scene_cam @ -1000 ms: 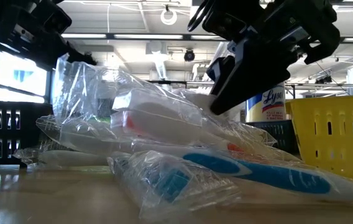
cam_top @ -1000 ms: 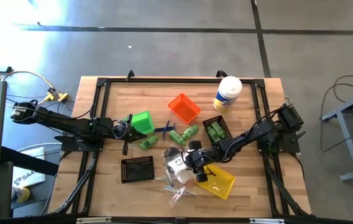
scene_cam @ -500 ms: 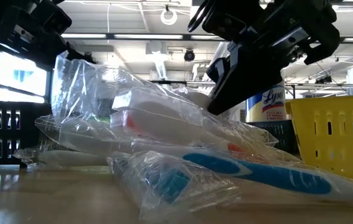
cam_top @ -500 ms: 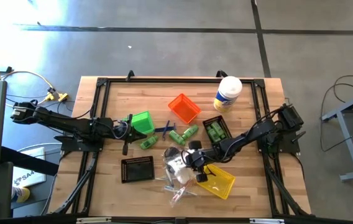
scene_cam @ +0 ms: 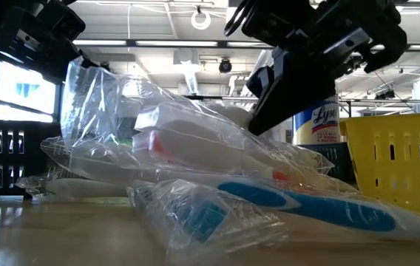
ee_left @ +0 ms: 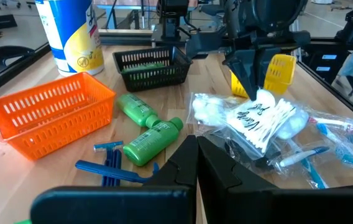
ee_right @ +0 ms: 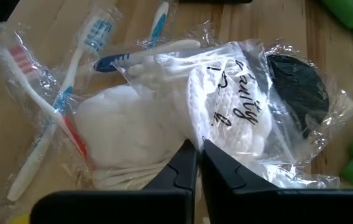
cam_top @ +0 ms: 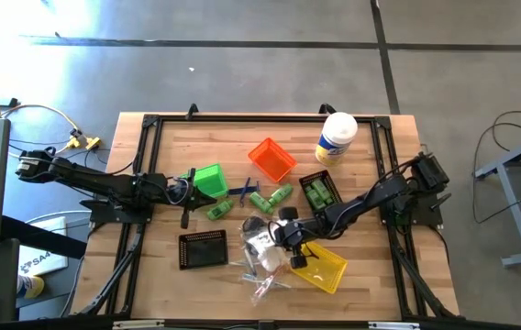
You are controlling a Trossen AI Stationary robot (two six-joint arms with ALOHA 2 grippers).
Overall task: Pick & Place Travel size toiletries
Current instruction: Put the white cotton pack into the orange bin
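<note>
Low view, right pincer (scene_cam: 258,122) now pressed together pinching clear vanity packet (scene_cam: 195,137), earlier spread, left pincer (ee_left: 196,158) pressed together.

Canister (cam_top: 337,137) stood at the table's (cam_top: 178,154) 1 o'clock | bottles (cam_top: 271,197) lay at centre | wrapped toothbrushes (cam_top: 262,274) lay at 6 o'clock | right gripper (cam_top: 279,234) sat between them.

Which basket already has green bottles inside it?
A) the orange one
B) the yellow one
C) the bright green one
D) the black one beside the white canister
D: the black basket next to the white canister holds green bottles, while the orange basket and yellow basket look empty.
</note>
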